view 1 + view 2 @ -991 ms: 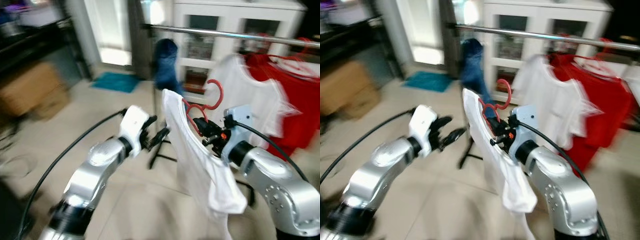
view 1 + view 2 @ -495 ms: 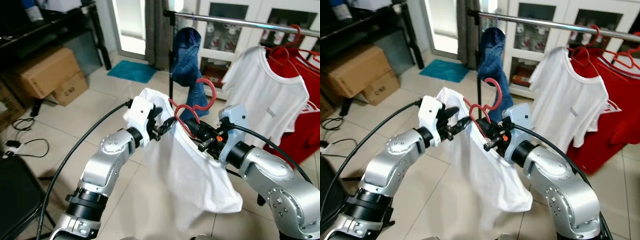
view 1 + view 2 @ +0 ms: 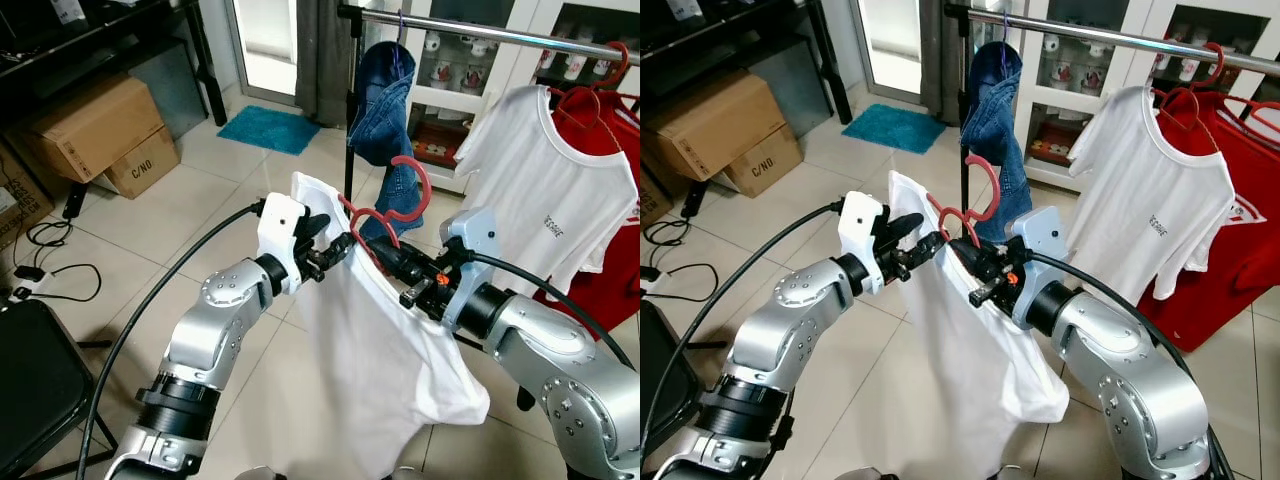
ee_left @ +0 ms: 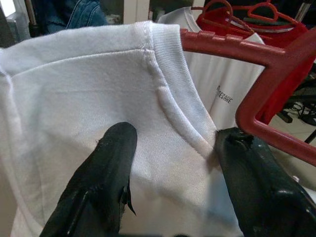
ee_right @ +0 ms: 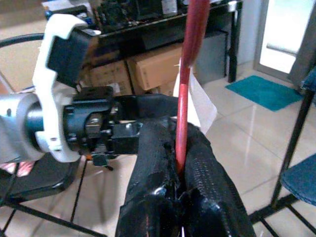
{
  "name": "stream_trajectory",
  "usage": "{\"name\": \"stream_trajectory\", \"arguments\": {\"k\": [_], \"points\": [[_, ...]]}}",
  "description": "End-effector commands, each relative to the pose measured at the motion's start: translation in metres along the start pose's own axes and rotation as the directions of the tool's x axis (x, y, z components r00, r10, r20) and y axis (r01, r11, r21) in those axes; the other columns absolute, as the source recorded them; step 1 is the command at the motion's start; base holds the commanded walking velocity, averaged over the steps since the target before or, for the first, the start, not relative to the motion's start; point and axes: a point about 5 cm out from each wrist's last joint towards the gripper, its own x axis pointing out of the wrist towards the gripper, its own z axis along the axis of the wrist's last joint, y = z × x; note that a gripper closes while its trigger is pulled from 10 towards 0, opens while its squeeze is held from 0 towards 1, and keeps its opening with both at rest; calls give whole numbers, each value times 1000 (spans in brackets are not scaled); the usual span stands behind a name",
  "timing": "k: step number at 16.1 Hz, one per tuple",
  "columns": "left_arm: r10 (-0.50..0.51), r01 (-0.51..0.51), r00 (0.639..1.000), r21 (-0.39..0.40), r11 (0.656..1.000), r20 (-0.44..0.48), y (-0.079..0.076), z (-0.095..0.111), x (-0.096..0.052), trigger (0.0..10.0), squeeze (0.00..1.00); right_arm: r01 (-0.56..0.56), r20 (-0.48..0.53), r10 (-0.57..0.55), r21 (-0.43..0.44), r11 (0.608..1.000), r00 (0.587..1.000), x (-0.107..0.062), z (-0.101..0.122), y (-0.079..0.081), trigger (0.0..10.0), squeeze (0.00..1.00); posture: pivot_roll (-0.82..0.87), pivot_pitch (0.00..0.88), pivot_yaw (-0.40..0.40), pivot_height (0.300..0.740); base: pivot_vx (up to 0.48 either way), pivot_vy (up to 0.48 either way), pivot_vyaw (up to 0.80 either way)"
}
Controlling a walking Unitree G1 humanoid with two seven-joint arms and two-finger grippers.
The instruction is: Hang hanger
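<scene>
A red hanger (image 3: 415, 195) carries a white T-shirt (image 3: 380, 360) and is held in mid-air between my two arms, below and in front of the metal rail (image 3: 480, 33). My right gripper (image 3: 398, 264) is shut on the hanger's red bar (image 5: 190, 59), just under the hook. My left gripper (image 3: 328, 250) is open at the shirt's left shoulder. Its black fingers (image 4: 113, 163) stand apart against the white fabric (image 4: 89, 79) by the collar, one tip beside the hanger's arm (image 4: 222, 47).
On the rail hang blue jeans (image 3: 385, 90), a white T-shirt (image 3: 545, 190) and red shirts (image 3: 620, 150). The rack's pole (image 3: 350, 110) stands just behind the held hanger. Cardboard boxes (image 3: 95, 125) and a black chair (image 3: 35, 385) are at left, a teal mat (image 3: 270, 130) beyond.
My left gripper has come in from the left to the shirt's shoulder, and the shirt now hangs spread between both arms. The camera has turned and the blur is gone.
</scene>
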Motion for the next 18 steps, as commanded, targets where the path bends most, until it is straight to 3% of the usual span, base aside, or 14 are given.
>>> {"name": "stream_trajectory", "arguments": {"k": [1, 2, 3, 4, 18], "points": [[-11, 11, 1000, 10, 1000, 22, 0, 7, 3, 10000, 0, -64, 42, 65, -13, 998, 997, 0, 7, 9, 0, 0, -123, 40, 56, 740, 0, 0, 0], [-16, 16, 1000, 18, 1000, 20, 0, 7, 5, 8824, 0, -69, 43, 69, -12, 998, 997, 0, 7, 9, 0, 0, -126, 37, 55, 740, 0, 0, 0], [-13, 12, 1000, 23, 1000, 19, 0, 7, 5, 4902, 0, -70, 43, 70, -12, 997, 997, 0, 7, 9, 0, 0, -126, 37, 54, 740, 0, 0, 0], [5, -5, 1000, 34, 999, 17, 1, 7, 7, 157, 0, -71, 44, 72, -13, 997, 996, 0, 7, 9, 0, 0, -127, 36, 54, 740, 0, 0, 0], [24, -26, 999, 59, 998, 34, 6, 6, 10, 0, 0, -54, 43, 55, -21, 998, 998, 0, 7, 4, 0, 0, -130, 29, 53, 740, 0, 0, 0]]}}
